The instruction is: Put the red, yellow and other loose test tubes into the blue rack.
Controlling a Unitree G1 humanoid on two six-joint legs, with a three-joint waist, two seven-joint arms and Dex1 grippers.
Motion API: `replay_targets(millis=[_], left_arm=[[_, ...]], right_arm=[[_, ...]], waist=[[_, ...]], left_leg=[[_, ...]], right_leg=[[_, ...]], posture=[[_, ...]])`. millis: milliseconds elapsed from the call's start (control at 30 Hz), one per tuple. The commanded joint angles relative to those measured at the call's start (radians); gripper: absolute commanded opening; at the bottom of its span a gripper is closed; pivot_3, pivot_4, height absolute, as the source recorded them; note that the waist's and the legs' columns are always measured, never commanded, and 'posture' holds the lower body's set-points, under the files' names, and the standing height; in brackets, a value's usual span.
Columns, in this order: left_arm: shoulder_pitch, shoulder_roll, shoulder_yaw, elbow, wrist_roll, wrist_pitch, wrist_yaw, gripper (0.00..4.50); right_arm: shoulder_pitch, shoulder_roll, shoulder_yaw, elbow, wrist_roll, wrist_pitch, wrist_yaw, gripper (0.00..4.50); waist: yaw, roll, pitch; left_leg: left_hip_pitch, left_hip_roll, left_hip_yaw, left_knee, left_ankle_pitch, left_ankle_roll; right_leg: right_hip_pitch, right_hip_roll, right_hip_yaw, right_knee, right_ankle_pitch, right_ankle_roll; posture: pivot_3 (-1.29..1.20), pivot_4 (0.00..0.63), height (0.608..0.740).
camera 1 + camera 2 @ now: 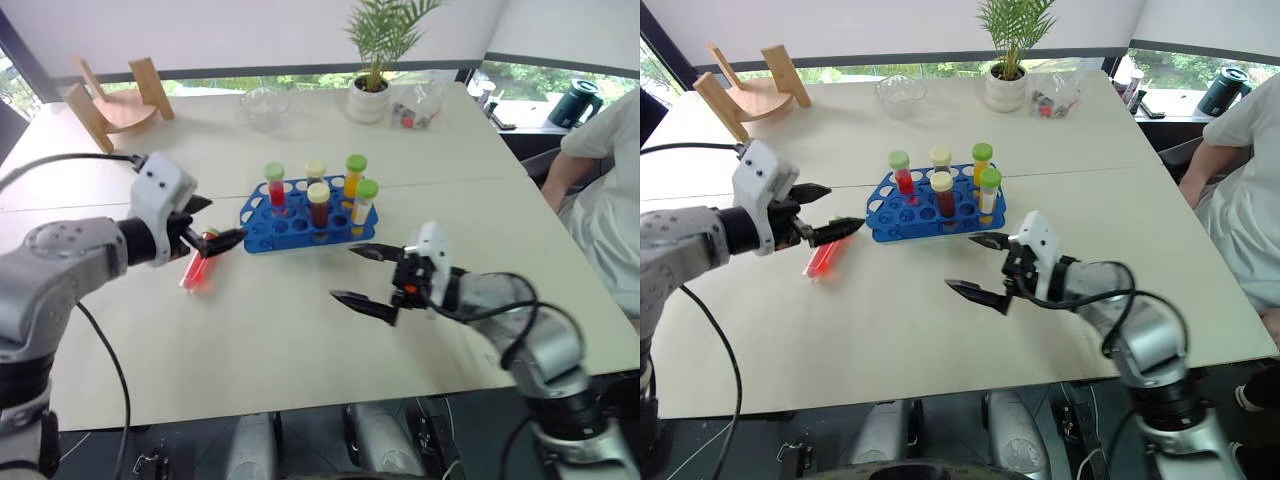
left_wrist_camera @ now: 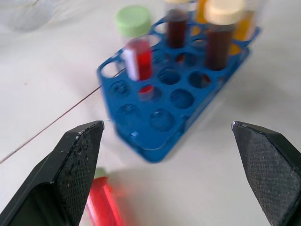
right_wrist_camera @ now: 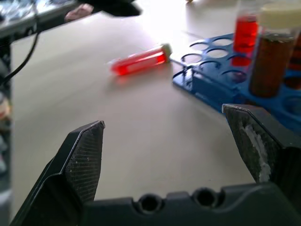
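**One red tube loose on the table; five tubes in the rack; both claws wide and empty**

Rack (image 1: pixel 295 222): blue moulded plastic, a flat rectangular block pierced by rows of round holes, sitting on a pale, matte table (image 1: pixel 300 340) with a thin seam line across it. Five capped tubes stand upright in it:
- red liquid, green cap (image 1: pixel 275 183)
- dark brown, cream cap, rear row (image 1: pixel 316 172)
- dark brown, cream cap, nearer row (image 1: pixel 319 203)
- orange, green cap (image 1: pixel 355 174)
- yellow, green cap (image 1: pixel 365 201)

Most front holes are vacant.

Loose tube (image 1: pixel 197 270): clear cylinder of bright red liquid, lying flat on the table just off the rack's left end, its cap end (image 3: pixel 165 48) pointing toward the rack. Not touching the rack.

Left claw (image 1: pixel 207 225): two black tapered fingers with textured inner pads, spread wide, holding nothing. It hovers over the cap end of the loose tube, between tube and rack.

Right claw (image 1: pixel 365 273): same black wedge fingers, also spread wide and empty, above bare table in front of the rack's right end. It points left, toward the rack and the loose tube.

Surroundings, all well behind the rack: clear glass bowl (image 1: pixel 265 105); palm in a white round pot (image 1: pixel 368 98); a clear bag of small items (image 1: pixel 415 108) beside the pot; a light wooden stand (image 1: pixel 110 98) with angled slats at the far left corner. A dark kettle (image 1: pixel 576 102) sits beyond the table at far right. A person in white (image 1: pixel 605 190) sits at the table's right edge.

Nothing lies between the loose tube and the rack.
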Motion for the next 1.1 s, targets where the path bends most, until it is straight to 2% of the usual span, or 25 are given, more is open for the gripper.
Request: replay_targets(millis=[33,133,267,533,633,800,833,933,1000,1033,1100], left_arm=[[-0.095,-0.057,-0.009,0.080,0.062,0.242,0.135,4.50],[-0.137,-0.044,-0.074,0.137,0.057,0.361,0.180,4.50],[-0.157,-0.038,-0.126,0.205,0.053,0.371,0.229,4.50],[-0.159,-0.143,-0.120,0.311,0.161,0.371,0.302,4.50],[-0.161,-0.196,-0.112,0.343,0.198,0.352,0.308,3.70],[-0.160,-0.250,-0.088,0.380,0.239,0.333,0.297,1.17],[-0.161,-0.255,-0.086,0.384,0.246,0.330,0.293,0.81],[-0.167,-0.258,-0.085,0.383,0.258,0.318,0.276,0.81],[-0.176,-0.254,-0.041,0.355,0.259,0.222,0.250,0.81],[-0.173,-0.260,-0.003,0.334,0.250,0.113,0.219,0.81],[-0.171,-0.273,0.088,0.291,0.179,-0.007,0.122,0.81]], right_arm=[[-0.094,-0.096,-0.053,0.002,0.055,-0.011,0.143,4.44],[-0.182,-0.145,-0.053,0.045,0.075,-0.007,0.222,4.44],[-0.268,-0.168,-0.043,0.077,0.078,-0.004,0.283,4.44],[-0.296,-0.184,-0.069,0.053,0.089,0.027,0.285,4.44],[-0.288,-0.187,-0.083,0.034,0.094,0.042,0.265,4.50],[-0.270,-0.203,-0.100,0.020,0.095,0.046,0.246,4.50],[-0.267,-0.204,-0.102,0.018,0.097,0.047,0.241,4.50],[-0.253,-0.203,-0.111,0.005,0.106,0.055,0.225,4.50],[-0.226,-0.205,-0.125,-0.004,0.106,0.053,0.212,4.50],[-0.208,-0.201,-0.135,-0.009,0.110,0.059,0.200,4.50],[-0.169,-0.196,-0.150,-0.025,0.108,0.061,0.173,4.50]], waist=[[-0.002,-0.002,-0.001],[-0.009,-0.003,-0.001],[-0.007,-0.003,-0.001],[0.018,-0.003,-0.001],[0.025,-0.003,-0.001],[0.025,-0.003,-0.001],[0.025,-0.002,-0.001],[0.026,-0.002,-0.002],[0.027,-0.002,-0.001],[0.027,-0.003,-0.001],[0.029,-0.003,-0.001]], left_leg=[[0.000,0.000,0.000,0.000,0.000,0.000],[0.001,0.000,-0.002,-0.002,-0.001,0.001],[-0.001,0.000,-0.002,-0.003,-0.001,0.001],[-0.001,0.000,-0.001,-0.002,0.000,0.001],[-0.002,-0.001,0.000,-0.001,0.000,0.001],[0.000,-0.001,-0.001,-0.001,0.000,0.000],[0.000,-0.001,-0.001,-0.001,0.000,0.000],[0.001,-0.001,-0.001,-0.001,0.000,0.000],[0.001,-0.001,-0.001,-0.001,0.000,0.000],[0.001,-0.001,-0.001,-0.001,0.000,0.000],[0.000,-0.001,-0.001,0.000,0.000,0.000]], right_leg=[[0.000,0.000,0.000,0.000,0.000,0.000],[0.000,0.001,-0.001,0.000,0.000,0.000],[-0.003,0.000,0.000,0.000,0.000,0.000],[-0.003,-0.001,0.000,0.000,0.000,0.000],[-0.002,-0.001,-0.001,0.000,0.000,0.000],[-0.001,-0.001,-0.001,0.000,0.000,0.000],[0.000,-0.001,-0.001,0.000,0.000,0.000],[0.001,-0.001,-0.001,0.001,0.000,0.000],[0.001,-0.001,-0.001,0.001,0.000,0.000],[0.001,-0.001,-0.001,0.000,0.000,0.000],[0.001,-0.002,-0.001,0.000,0.000,0.000]], posture=[[0.00,0.150,0.740],[0.00,0.150,0.740],[0.00,0.150,0.740],[0.00,0.150,0.740],[0.00,0.150,0.740],[0.00,0.150,0.740],[0.00,0.150,0.740],[0.00,0.150,0.740],[0.00,0.150,0.740],[0.00,0.150,0.740],[0.00,0.150,0.740]])
